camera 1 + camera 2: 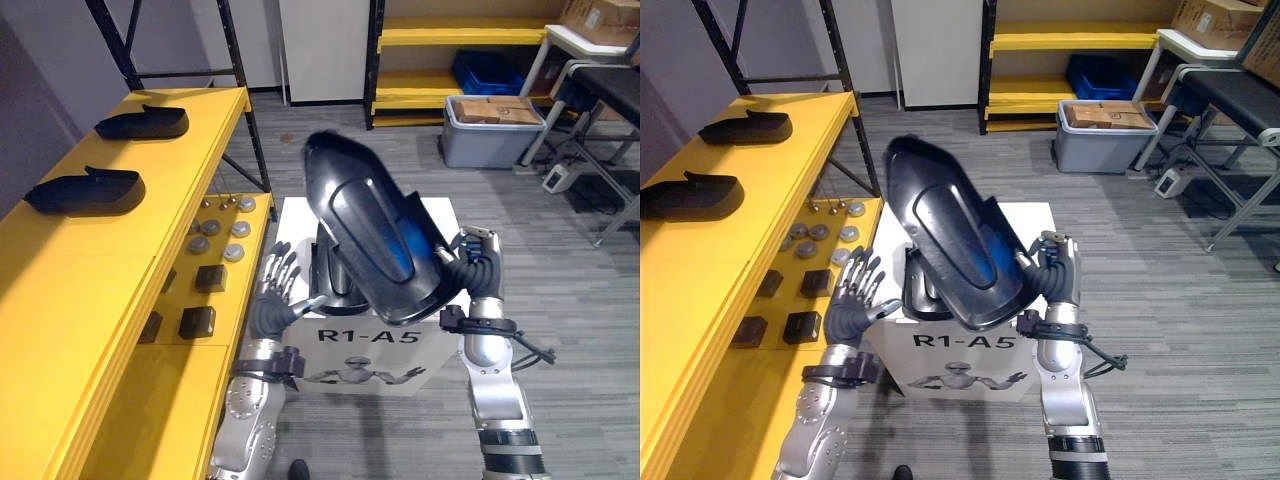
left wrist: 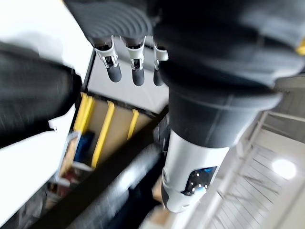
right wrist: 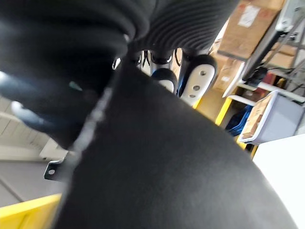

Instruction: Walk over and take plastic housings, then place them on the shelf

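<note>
Nearby — yellow shelf (image 1: 70, 300), floor (image 1: 560, 300); right hand (image 1: 478, 262) grips housing (image 1: 370, 225)

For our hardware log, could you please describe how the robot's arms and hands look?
The left arm and right arm are silver-grey with black wrist bands. The left hand and right hand have silver, dark-tipped fingers and dark ribbed covers.

shelf (image 1: 60, 290) near end bare, two housings (image 1: 85, 192) beyond
</note>
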Tool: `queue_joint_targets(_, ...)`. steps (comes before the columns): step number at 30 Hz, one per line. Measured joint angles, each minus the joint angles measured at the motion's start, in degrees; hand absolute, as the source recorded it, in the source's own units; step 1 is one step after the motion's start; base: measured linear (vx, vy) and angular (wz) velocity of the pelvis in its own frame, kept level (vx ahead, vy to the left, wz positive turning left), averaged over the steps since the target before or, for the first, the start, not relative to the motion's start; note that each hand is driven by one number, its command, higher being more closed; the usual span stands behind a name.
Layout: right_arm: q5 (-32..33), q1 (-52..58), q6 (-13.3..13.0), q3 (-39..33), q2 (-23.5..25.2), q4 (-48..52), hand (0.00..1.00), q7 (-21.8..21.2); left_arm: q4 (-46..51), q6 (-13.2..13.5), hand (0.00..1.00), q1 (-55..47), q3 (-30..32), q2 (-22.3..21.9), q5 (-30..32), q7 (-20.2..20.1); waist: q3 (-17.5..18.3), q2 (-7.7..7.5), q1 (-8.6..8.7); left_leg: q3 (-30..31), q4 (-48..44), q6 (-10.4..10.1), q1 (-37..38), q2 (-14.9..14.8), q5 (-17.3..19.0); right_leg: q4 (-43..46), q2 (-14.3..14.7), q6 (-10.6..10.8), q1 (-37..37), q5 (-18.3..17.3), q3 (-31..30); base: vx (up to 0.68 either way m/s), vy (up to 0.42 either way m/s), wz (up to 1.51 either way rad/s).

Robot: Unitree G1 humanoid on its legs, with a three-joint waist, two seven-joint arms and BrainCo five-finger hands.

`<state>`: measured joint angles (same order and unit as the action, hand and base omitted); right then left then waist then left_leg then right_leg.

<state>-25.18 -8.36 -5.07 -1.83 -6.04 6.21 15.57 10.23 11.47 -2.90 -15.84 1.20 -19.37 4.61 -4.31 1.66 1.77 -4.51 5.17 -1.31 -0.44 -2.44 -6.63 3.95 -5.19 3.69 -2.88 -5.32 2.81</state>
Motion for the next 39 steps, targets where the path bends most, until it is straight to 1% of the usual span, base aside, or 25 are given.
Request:
queue_joint_targets(2,0.0,-0.1,0.2,1.0,0.5,0.0,1.00,0.5,-0.2,0.0,0.00,1.4,-2.1,-0.4,-0.1,0.3,0.3,0.19,0.00,0.0,0.1,0.0,0.0,0.0,-0.1,0.2,0.0,0.0,0.1,0.0,0.0,-0.04,0.000,0.00)
queue_joint_targets(4,0.0,-0.1,0.3,0.8,1.3,0.0,1.00,0.7,-0.5,0.0,0.00,1.8,-2.6,-0.5,-0.3,0.5,0.9,0.24,0.00,0.0,0.1,0.0,-0.2,-0.1,-0.3,0.4,0.1,0.0,0.5,0.0,-0.1,-0.03,-0.001,-0.02)
queue_joint_targets(6,-0.2,-0.1,0.6,1.1,1.5,0.0,1.00,1.3,-2.4,0.0,0.00,3.2,-3.1,-0.4,-1.4,1.5,1.5,0.26,0.02,0.0,0.1,0.0,-0.4,-0.1,-0.5,0.6,0.1,0.0,0.8,0.0,-0.1,-0.02,-0.001,0.00)
queue_joint_targets(7,-0.8,-0.1,0.8,1.7,1.5,0.0,1.00,1.7,-3.4,-0.3,0.00,3.6,-3.5,-0.4,-1.7,2.6,1.8,0.25,0.07,0.0,0.1,0.1,-0.4,-0.1,-0.6,0.8,0.1,0.0,0.9,0.0,-0.1,0.00,0.000,0.00)
queue_joint_targets(10,-1.2,-0.1,1.2,2.5,1.4,0.0,1.00,2.2,-5.2,-0.9,0.00,3.8,-3.8,-0.4,-1.7,3.9,2.1,0.24,0.16,0.0,0.1,0.1,-0.4,-0.1,-0.7,0.8,0.1,0.0,0.9,0.0,-0.2,-0.02,0.000,0.00)
queue_joint_targets(14,-1.2,-0.1,1.2,5.3,1.8,0.1,1.00,3.2,-8.3,-2.8,0.00,3.9,-4.2,-0.4,-0.6,7.1,2.5,0.20,0.15,0.0,0.1,0.0,-0.5,-0.2,-0.9,0.8,0.2,0.0,1.2,0.0,-0.2,-0.02,0.000,0.00)
queue_joint_targets(16,-1.2,-0.2,1.2,7.3,2.2,0.2,1.00,3.8,-9.4,-3.7,0.00,3.8,-4.7,-0.3,0.8,9.8,2.6,0.18,0.11,-0.1,0.1,0.0,-0.6,-0.3,-1.0,0.8,0.3,-0.1,1.3,0.1,-0.3,0.00,0.000,0.00)
queue_joint_targets(20,-1.2,-0.2,1.2,9.4,2.5,0.2,1.00,4.6,-9.4,-3.7,0.00,3.9,-4.5,-0.4,2.8,13.6,2.7,0.14,-0.01,-0.1,0.1,-0.1,-0.6,-0.4,-1.0,0.8,0.4,-0.2,1.3,0.3,-0.3,0.00,0.000,0.00)
queue_joint_targets(23,-1.3,0.3,1.2,10.0,2.5,0.2,1.00,4.8,-9.1,-3.1,0.00,3.9,-3.2,-0.9,2.8,15.6,2.8,-0.01,-0.06,-0.1,0.1,-0.2,-0.7,-0.5,-1.1,0.7,0.5,-0.2,1.3,0.3,-0.3,0.00,0.000,0.00)
queue_joint_targets(24,-1.9,1.2,1.2,10.5,2.4,0.2,1.00,4.8,-8.6,-2.5,0.00,3.9,-2.7,-1.1,2.8,16.2,3.0,-0.17,-0.18,-0.1,0.1,-0.2,-0.7,-0.5,-1.1,0.8,0.5,-0.2,1.3,0.4,-0.3,0.00,0.000,0.00)
queue_joint_targets(29,-2.3,4.4,1.3,10.7,2.5,-0.2,1.00,4.7,-6.3,-0.7,0.00,3.8,1.6,-1.6,2.7,17.7,3.1,-0.32,-0.20,0.0,0.1,-0.2,-0.7,-0.7,-1.2,0.8,0.6,-0.3,1.2,0.4,-0.3,0.00,0.000,0.00)
queue_joint_targets(31,-2.4,4.5,1.4,10.4,2.5,-0.2,1.00,4.7,-6.1,0.0,0.00,3.8,3.2,-1.7,2.7,17.8,3.1,-0.32,-0.16,0.1,0.1,-0.3,-0.7,-0.7,-1.2,0.8,0.7,-0.3,1.2,0.4,-0.2,0.00,0.000,0.00)
queue_joint_targets(37,-2.4,5.1,1.4,8.6,2.6,-0.2,1.00,4.7,-4.5,1.0,0.00,2.1,6.5,-2.8,2.5,18.1,3.1,-0.37,-0.52,0.3,0.1,-0.3,-0.8,-0.7,-1.3,0.8,0.7,-0.3,1.2,0.4,0.0,0.00,0.000,0.00)
queue_joint_targets(39,-2.4,5.8,1.4,8.5,2.6,-0.2,1.00,4.7,-4.5,1.0,0.00,1.6,6.7,-2.8,2.1,17.9,3.1,-0.38,-0.54,0.5,0.1,-0.3,-0.9,-0.7,-1.3,0.7,0.7,-0.3,1.2,0.4,0.3,0.00,0.000,0.06)
